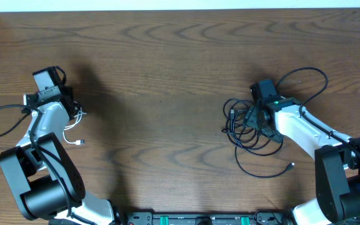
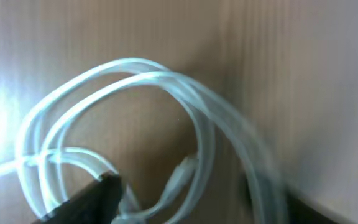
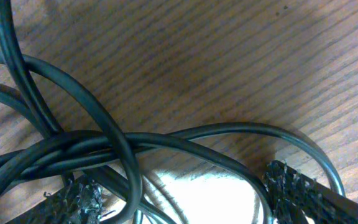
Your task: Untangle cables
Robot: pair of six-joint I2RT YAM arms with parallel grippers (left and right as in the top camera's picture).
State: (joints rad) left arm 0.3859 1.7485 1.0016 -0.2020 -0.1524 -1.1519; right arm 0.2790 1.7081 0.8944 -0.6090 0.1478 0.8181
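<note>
Currently your right hand [image 1: 250,117] sits low over the tangle of thin black cables [image 1: 255,142] on the right side of the brown wood-grain table [image 1: 167,75]. In the right wrist view its two fingers [image 3: 297,190] stand wide apart, and several black strands cross on the table between them without being pinched. One black loop arcs out behind that arm toward the far edge. Another trails toward you and ends in a small plug [image 1: 291,165] lying free.

Your left hand [image 1: 69,107] is on the left side of the table, well apart from the black tangle, directly over the short thin white cable [image 1: 74,128]. Its wrist view is blurred, showing white loops close to one dark finger [image 2: 101,190]. You cannot tell from it whether that hand is spread or closed, or whether it grips the white cable.
</note>
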